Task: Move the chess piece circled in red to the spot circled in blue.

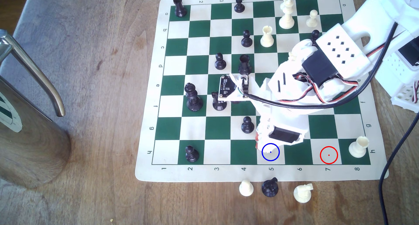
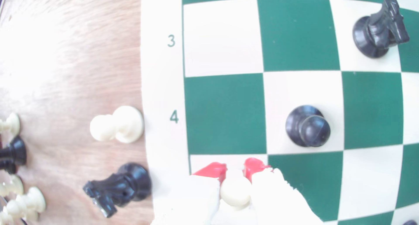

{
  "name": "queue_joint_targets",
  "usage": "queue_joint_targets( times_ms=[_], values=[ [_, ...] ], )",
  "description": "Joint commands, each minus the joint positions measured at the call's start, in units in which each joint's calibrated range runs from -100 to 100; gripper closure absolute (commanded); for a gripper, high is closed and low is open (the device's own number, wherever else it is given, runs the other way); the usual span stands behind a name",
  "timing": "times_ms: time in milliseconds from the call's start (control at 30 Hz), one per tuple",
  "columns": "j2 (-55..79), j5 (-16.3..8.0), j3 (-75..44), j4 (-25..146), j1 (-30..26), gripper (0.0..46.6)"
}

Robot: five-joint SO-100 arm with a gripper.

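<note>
Red-tipped and white-bodied, the gripper (image 2: 235,170) is clamped on the small cream-white plastic pawn with a round ball head (image 2: 235,194), whose head sits squeezed between the two red fingertips (image 2: 214,169) in the wrist view; in the exterior view the gripper (image 1: 260,142) hangs at the upper edge of the cream board square ringed in thin blue with a blue centre dot (image 1: 273,155), in the row nearest the board's lower border, and the pawn itself is hidden there under the arm. The cream square ringed in red (image 1: 328,155) lies two squares toward the exterior view's right in the same row and stands bare, with a cream rook with a notched top (image 1: 358,146) on the green corner square just beside it. Close around the gripper, a black pawn (image 1: 247,124) stands on the cream square diagonally up and to the exterior view's left of the blue ring. Off the green-and-cream roll-up chess mat (image 1: 145,170), on the wooden table (image 1: 90,57), three pieces stand just below the border: a cream pawn (image 1: 246,188), a black knight (image 1: 269,187) and a cream knight (image 1: 302,193). Another black pawn (image 1: 191,152) stands further along the bottom row, well apart
</note>
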Motion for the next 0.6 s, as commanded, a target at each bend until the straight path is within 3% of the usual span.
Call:
queue_joint_targets(
  times_ms=[0, 567],
  values=[
    [-1.71, -0.24, -0.56, -0.67, -0.62, 46.4],
    [-0.27, -0.59, 0.17, -1.0, -1.55, 45.6]
  ],
)
